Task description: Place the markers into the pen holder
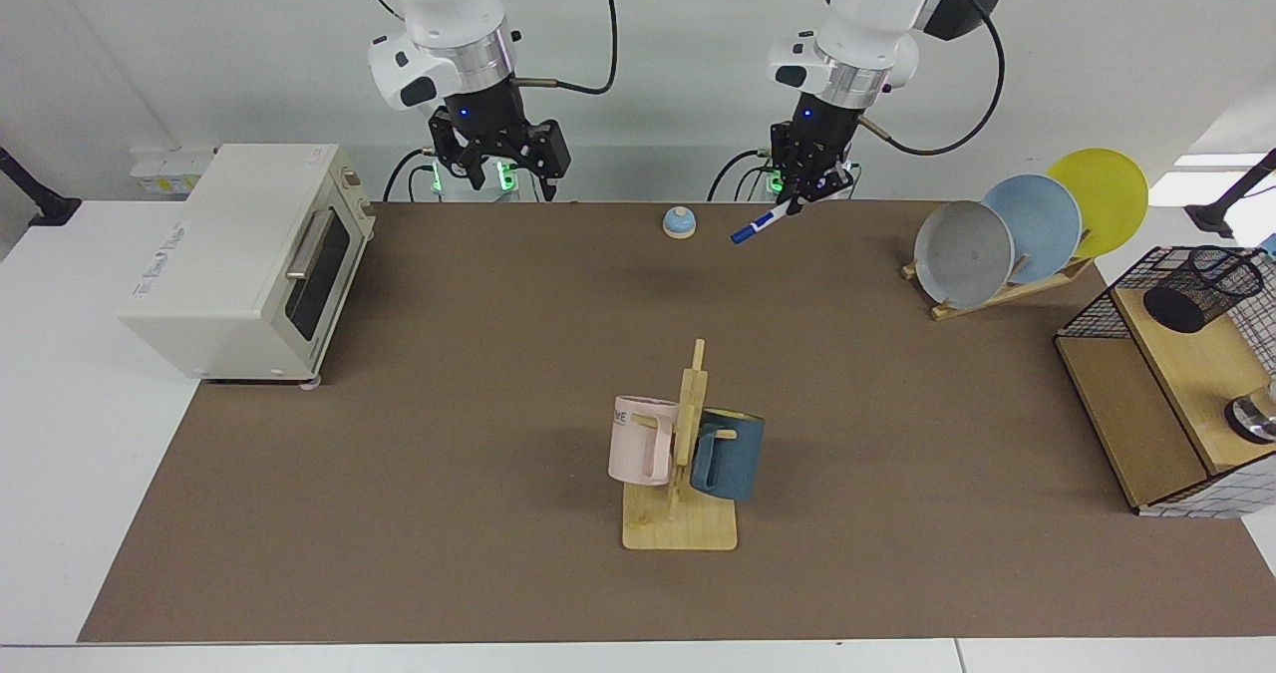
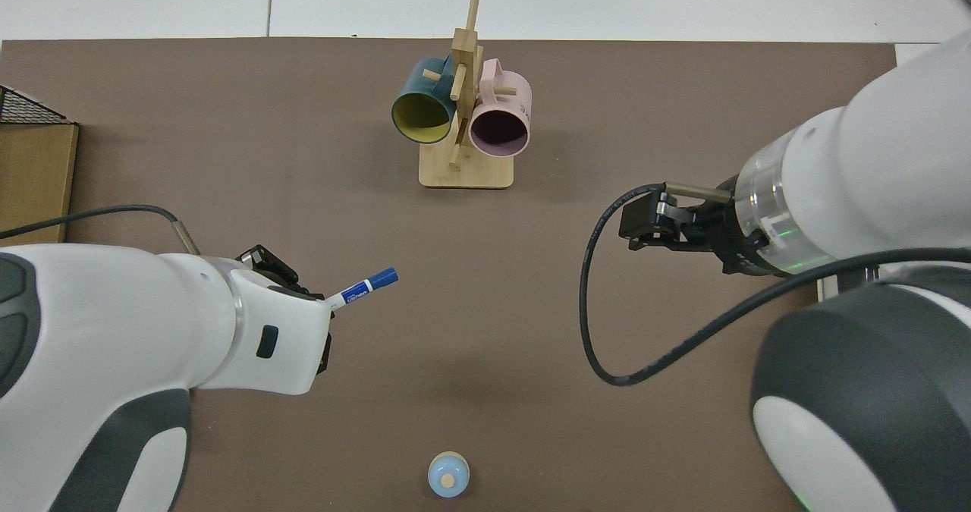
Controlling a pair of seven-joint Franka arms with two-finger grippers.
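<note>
Blue-capped marker (image 1: 765, 221) slanting from left gripper (image 1: 809, 186), above table

marker (image 1: 763, 221): slim white barrel, blue cap, blue label band; also seen from above (image 2: 362, 290)
marker pose: tilted, capped end pointing down and away, off the table
marker state: pinched at its upper end by the left gripper (image 1: 809, 186)
pen holder (image 1: 1199, 288): black wire-mesh cylindrical cup, see-through wall
pen holder pose: appears tilted, open mouth up
pen holder place: on wooden shelf of wire rack (image 1: 1166, 354), well apart from marker
</note>
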